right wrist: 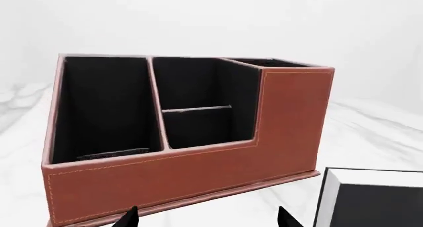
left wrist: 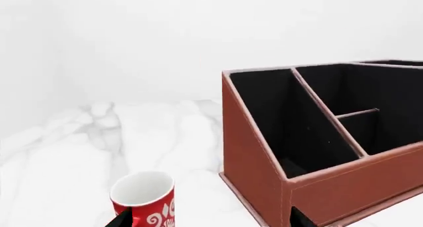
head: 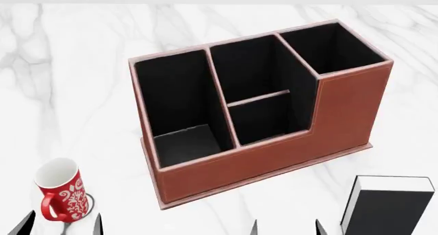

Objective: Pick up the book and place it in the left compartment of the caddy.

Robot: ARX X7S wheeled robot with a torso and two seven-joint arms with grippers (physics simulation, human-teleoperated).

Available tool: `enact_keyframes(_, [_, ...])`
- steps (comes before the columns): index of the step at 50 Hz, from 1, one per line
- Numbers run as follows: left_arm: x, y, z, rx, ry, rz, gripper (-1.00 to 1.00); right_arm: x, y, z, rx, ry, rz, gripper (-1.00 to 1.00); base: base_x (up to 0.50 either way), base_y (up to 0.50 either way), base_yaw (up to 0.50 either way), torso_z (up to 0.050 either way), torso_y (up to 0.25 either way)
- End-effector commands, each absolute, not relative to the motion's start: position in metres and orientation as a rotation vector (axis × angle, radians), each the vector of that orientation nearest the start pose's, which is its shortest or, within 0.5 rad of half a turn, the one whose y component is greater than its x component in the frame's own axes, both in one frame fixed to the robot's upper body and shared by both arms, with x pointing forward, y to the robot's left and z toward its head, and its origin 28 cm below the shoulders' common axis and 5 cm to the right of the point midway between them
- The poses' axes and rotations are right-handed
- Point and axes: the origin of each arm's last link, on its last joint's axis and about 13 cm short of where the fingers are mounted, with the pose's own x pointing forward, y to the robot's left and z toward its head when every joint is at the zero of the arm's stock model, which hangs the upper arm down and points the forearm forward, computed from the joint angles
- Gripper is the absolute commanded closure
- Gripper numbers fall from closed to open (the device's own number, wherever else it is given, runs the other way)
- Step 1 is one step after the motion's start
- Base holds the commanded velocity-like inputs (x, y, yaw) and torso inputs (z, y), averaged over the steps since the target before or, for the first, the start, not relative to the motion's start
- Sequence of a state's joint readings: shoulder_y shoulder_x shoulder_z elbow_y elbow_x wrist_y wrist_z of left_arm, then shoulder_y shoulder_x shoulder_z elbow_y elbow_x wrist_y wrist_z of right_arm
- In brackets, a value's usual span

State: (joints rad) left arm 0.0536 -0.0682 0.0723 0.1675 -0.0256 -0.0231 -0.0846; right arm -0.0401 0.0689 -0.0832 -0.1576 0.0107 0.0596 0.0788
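Caddy (head: 274, 158) centre on marble table (head: 68, 91); book (head: 390, 207) near right; mug (head: 61, 190) near left.

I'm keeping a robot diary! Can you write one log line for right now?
book: on table, untouched | left compartment: empty | caddy: upright | left gripper: open | right gripper: open

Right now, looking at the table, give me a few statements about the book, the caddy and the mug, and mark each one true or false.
1. The book is inside the caddy. False: it stands on the table, outside the caddy.
2. The left compartment holds nothing. True.
3. The mug lies tipped on its side. False: it stands upright.
4. The caddy's middle section has a low divider across it. True.
5. The right gripper grips the book. False: its fingertips are apart, beside the book.
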Motion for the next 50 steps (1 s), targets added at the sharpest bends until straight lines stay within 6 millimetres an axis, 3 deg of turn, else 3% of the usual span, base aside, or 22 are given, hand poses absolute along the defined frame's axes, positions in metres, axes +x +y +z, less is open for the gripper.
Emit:
enact_keyframes(1, [0.187, 0.204, 0.071, 0.05, -0.195, -0.016, -1.0, 0.194, -0.092, 0.066, -0.09, -0.139, 0.025, -1.0, 0.0, 0.0, 0.0, 0.0, 0.0])
enact_keyframes(19, [0.17, 0.207, 0.121, 0.049, -0.336, -0.009, -1.0, 0.178, -0.092, 0.117, -0.114, -0.27, 0.034, -1.0, 0.0, 0.0, 0.0, 0.0, 0.0])
enact_keyframes(37, [0.168, 0.209, 0.128, 0.052, -0.353, 0.002, -1.0, 0.176, -0.091, 0.122, -0.131, -0.302, 0.037, -1.0, 0.01, 0.0, 0.0, 0.0, 0.0])
enact_keyframes(50, [0.165, 0.209, 0.132, 0.052, -0.364, -0.004, -1.0, 0.176, -0.091, 0.123, -0.126, -0.309, 0.038, -1.0, 0.49, 0.0, 0.0, 0.0, 0.0])
